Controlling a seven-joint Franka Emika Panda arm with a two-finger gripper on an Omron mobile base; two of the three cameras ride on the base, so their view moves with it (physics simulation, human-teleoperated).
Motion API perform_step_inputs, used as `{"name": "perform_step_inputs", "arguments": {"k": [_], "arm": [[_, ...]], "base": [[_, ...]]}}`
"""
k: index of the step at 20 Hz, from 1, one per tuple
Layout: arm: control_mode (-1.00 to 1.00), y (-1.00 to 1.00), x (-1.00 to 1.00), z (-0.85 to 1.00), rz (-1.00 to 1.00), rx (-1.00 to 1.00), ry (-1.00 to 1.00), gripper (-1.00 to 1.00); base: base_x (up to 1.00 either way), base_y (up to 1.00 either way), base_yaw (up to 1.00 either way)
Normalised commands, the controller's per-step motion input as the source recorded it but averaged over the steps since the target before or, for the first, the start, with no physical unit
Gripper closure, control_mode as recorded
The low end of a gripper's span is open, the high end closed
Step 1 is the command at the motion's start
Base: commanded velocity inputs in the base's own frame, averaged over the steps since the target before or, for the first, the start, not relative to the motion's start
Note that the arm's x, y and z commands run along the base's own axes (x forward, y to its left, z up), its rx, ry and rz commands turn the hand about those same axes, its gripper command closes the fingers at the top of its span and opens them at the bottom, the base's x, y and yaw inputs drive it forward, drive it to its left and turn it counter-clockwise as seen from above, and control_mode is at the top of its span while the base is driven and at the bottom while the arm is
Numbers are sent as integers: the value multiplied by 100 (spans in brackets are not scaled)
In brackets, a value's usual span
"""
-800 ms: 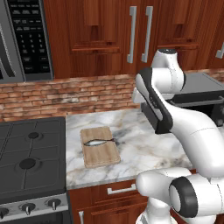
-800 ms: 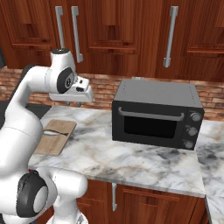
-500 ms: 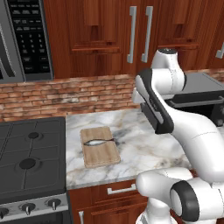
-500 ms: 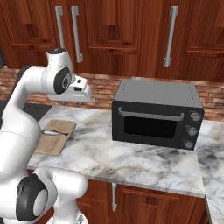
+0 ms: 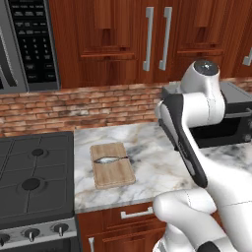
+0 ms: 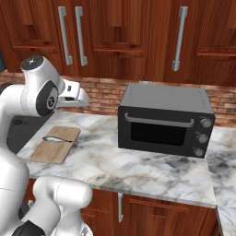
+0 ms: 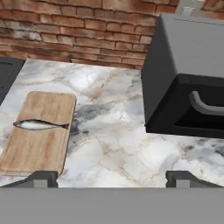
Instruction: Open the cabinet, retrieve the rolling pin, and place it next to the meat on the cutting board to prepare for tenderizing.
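The cabinet fills the upper centre of the left base view, w/ both panelled doors shut and the two long silver bar handles side by side near the middle. In the right base view the same pair of handles sits upper left.

The cutting board lies flat on the marble counter, lower centre-left of the left base view, just right of the black stove. The meat, a slim silvery fish w/ dark tail, rests across the board's upper half, tail pointing twd frame right. In the hand view the board is at lower left and the fish crosses it horizontally, tail end near the board's right edge.

A black toaster oven stands on the counter at centre-right of the right base view, door closed, three knobs down its right side; well apart from the board. Brick backsplash runs behind the counter. A microwave w/ keypad is at the upper left of the left base view.

The gripper hangs above the counter, betw. board and oven; the two fingertips show far apart at the bottom of the hand view, so it looks spread wide, w/ nothing betw. them. In the right base view the hand sits mid-left, partly hidden behind the arm's upper joint, so finger detail there is hard to read.
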Motion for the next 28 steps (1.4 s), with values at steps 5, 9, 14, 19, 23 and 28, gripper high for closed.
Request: {"name": "perform_step_inputs", "arguments": {"k": [5, 9, 14, 19, 23, 28], "arm": [[-100, 0, -27, 53, 0, 0, -27, -100], [-100, 2, -4, 59, 1, 0, -38, -100], [-100, 9, 0, 66, 2, 0, -38, -100], [-100, 15, 0, 63, 1, 0, -36, -100], [-100, 8, 0, 47, 2, 1, -30, -100], [-100, 7, 2, 2, 0, 0, -12, -100]], "base": [[0, 0, 0], [0, 0, 0], [0, 0, 0], [0, 0, 0], [0, 0, 0], [0, 0, 0]]}}
